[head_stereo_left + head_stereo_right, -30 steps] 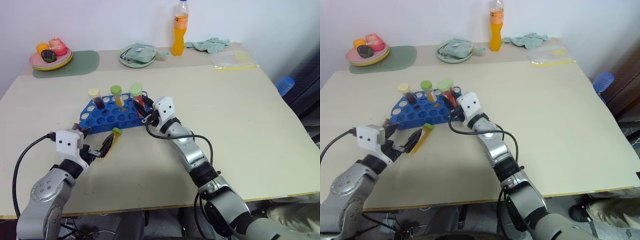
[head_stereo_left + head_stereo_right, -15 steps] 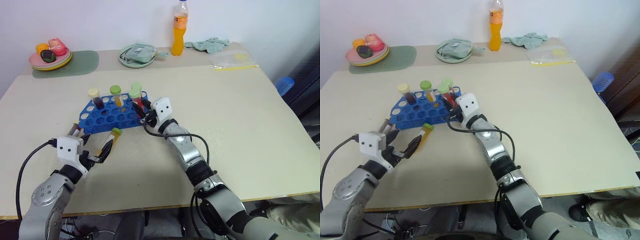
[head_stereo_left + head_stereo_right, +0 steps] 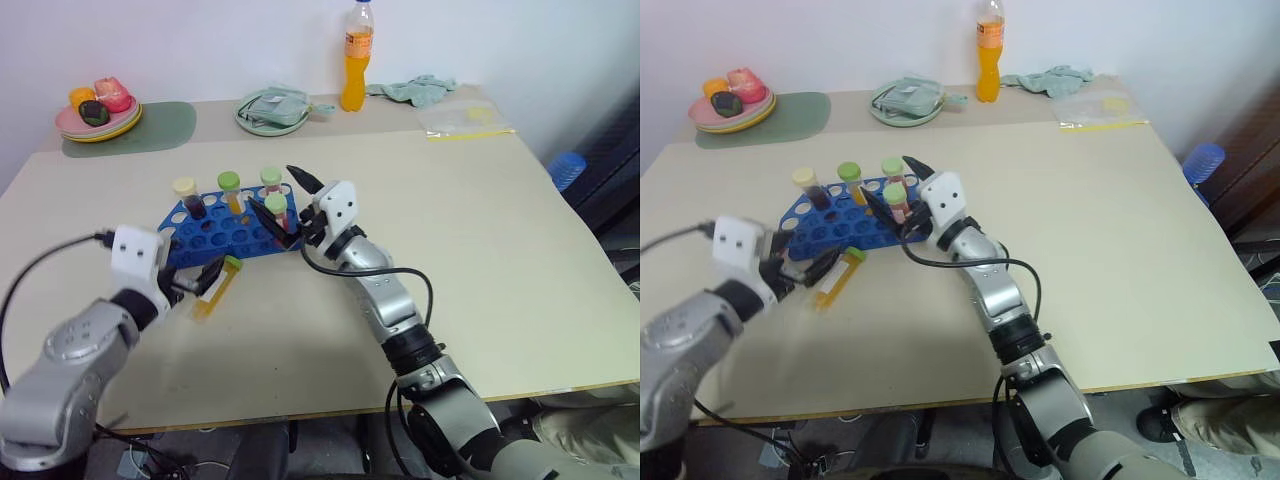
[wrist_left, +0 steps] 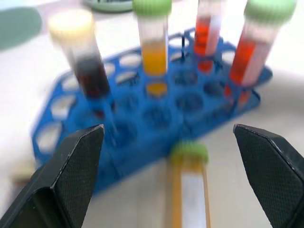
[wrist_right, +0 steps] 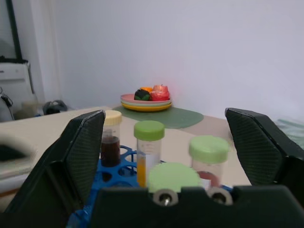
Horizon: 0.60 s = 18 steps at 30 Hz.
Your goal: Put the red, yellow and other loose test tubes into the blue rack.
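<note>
From my head camera: the blue rack sits on the beige table, a bright plastic tray with rows of round holes. Four capped tubes stand upright in it: a dark purple tube under a cream cap, a yellow-orange tube under a green cap, and two red tubes with green caps side by side at the rack's right end. My right gripper hovers at that end, its black fingers spread wide around the nearer red tube, gripping nothing. One loose yellow tube, green cap toward the rack, lies flat on the table just in front of the rack. My left gripper is beside it, fingers apart and empty.

From my left wrist: my two fingers stand wide open. Between them lies the loose yellow tube, white label up, its green cap close to the rack's front edge. Behind it the four standing tubes rise from the holes, clear-walled with coloured liquid low in each.

From my right wrist: my fingers are spread wide, holding nothing. Between them are the cream cap and three green caps. Beyond, stacked plates with fruit rest on a green mat.
</note>
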Each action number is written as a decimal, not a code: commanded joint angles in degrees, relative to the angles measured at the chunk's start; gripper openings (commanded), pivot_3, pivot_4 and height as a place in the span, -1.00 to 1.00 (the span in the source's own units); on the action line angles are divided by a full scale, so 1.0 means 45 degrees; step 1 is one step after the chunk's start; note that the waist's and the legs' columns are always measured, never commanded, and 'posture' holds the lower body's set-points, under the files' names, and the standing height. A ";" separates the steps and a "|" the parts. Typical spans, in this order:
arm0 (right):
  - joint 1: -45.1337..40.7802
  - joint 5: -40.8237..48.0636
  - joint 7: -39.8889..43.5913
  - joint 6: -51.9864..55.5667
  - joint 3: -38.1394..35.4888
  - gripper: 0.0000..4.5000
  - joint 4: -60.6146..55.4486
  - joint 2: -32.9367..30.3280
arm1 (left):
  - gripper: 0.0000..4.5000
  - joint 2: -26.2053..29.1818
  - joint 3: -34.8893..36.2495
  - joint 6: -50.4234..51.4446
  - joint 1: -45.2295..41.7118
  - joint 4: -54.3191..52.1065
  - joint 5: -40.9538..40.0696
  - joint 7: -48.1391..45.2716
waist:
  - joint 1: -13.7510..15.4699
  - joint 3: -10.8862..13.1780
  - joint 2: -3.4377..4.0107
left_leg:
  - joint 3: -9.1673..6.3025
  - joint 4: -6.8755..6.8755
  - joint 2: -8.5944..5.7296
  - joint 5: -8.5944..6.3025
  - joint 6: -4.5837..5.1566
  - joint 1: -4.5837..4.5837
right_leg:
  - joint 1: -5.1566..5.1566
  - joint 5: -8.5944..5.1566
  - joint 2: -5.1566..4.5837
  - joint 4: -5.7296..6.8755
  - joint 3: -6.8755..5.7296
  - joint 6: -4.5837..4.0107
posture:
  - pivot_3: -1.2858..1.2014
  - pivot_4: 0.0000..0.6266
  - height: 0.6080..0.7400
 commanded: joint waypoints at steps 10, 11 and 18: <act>0.1388 0.2505 0.4837 0.3442 0.0060 0.98 -0.4715 -0.4007 | 1.00 0.4919 -0.4480 0.6103 -0.5890 0.4307 -0.5414 0.1332 | -0.0099 0.0015 0.0003 | 0.0014 -0.0012 0.0017 0.0006 -0.0009 0.0005 | -0.0013 -0.0008 0.0023 -0.0004 0.0016 -0.0008 | 0.03 -0.52 1.00; 0.1479 0.2587 0.5064 0.3599 0.0094 0.98 -0.4936 -0.4208 | 1.00 0.4987 -0.4759 0.6103 -0.6069 0.4516 -0.5615 0.1561 | -0.0093 0.0015 0.0001 | 0.0012 -0.0016 0.0016 0.0007 -0.0011 0.0005 | -0.0013 -0.0008 0.0022 -0.0001 0.0016 -0.0008 | 0.03 -0.52 1.00; 0.2243 0.2672 0.5339 0.4334 0.0312 0.98 -0.6084 -0.4784 | 1.00 0.4215 -0.5785 0.6103 -0.6947 0.6684 -0.7638 0.3655 | -0.0032 0.0016 -0.0009 | 0.0009 -0.0001 0.0013 0.0007 -0.0011 -0.0003 | -0.0014 -0.0007 0.0013 0.0000 0.0015 -0.0007 | 0.03 -0.52 1.00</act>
